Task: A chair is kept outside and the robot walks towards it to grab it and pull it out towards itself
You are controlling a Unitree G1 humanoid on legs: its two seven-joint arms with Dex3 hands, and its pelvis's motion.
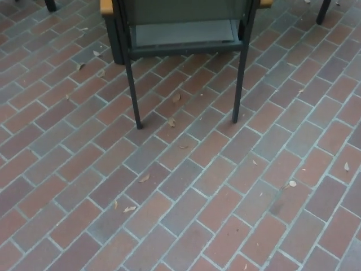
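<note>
No robot hands in view, left or right. Near: red and grey brick floor (pixel 186 214), few dry leaves (pixel 144 178). Far, at top: dark chair (pixel 186 39), two thin legs on bricks, grey seat, orange armrest tips.

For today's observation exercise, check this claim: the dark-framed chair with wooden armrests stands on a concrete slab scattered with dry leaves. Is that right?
Not quite. The head view shows the chair standing on brick paving, not a concrete slab. The rest holds: dark frame, wooden armrests, scattered dry leaves.
</note>
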